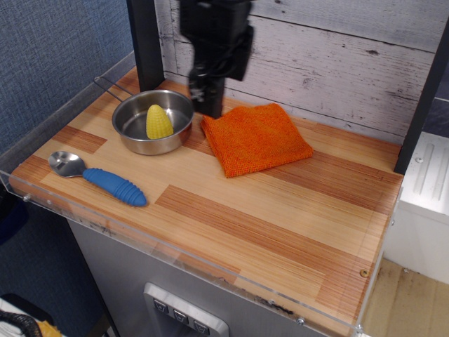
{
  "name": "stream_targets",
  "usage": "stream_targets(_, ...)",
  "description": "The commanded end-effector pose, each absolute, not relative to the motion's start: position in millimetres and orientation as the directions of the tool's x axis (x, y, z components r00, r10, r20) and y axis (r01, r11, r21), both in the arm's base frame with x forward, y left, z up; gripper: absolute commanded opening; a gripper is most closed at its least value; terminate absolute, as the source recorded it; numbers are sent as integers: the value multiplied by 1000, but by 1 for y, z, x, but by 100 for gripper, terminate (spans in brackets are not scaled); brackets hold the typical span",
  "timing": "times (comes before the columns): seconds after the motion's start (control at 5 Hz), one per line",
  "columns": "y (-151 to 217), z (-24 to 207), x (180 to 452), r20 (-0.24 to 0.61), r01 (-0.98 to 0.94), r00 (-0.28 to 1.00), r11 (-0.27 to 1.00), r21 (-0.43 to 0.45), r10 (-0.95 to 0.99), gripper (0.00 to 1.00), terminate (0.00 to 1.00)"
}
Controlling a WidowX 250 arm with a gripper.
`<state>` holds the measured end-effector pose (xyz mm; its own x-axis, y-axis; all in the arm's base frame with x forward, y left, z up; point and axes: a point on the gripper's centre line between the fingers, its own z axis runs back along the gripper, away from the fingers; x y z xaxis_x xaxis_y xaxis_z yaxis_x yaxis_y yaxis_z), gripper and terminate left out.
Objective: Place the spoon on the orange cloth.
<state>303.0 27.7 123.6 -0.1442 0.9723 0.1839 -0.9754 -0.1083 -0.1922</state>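
The spoon (99,178) lies flat at the front left of the wooden table, its silver bowl to the left and its ribbed blue handle pointing right. The orange cloth (256,138) lies flat at the back middle of the table, with nothing on it. My gripper (208,107) hangs blurred above the table's back, between the steel pan and the cloth's left edge. It points down and holds nothing. It is far from the spoon. The blur hides whether its fingers are open or shut.
A steel pan (133,133) with a thin wire handle holds a yellow corn cob (158,122), left of the cloth. A black post (146,42) stands behind the pan. A clear plastic rim (49,203) edges the table (266,210). A plank wall is at the back.
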Motion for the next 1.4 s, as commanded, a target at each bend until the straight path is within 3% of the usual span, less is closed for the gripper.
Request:
stream_targets(0.0,60,114,277,218,-963,-243,-208,-174,945,100,0)
stream_targets(0.4,87,74,268,263,-950,-300,-261,-173,917,100,0)
stream_targets(0.6,98,55,260,294,-952,-306,-285,-114,906,100,0)
stream_targets(1.0,109,35,251,272,-951,-308,-302,-63,912,100,0)
stream_targets(1.2,108,29,249,217,-962,-271,-269,-41,938,100,0)
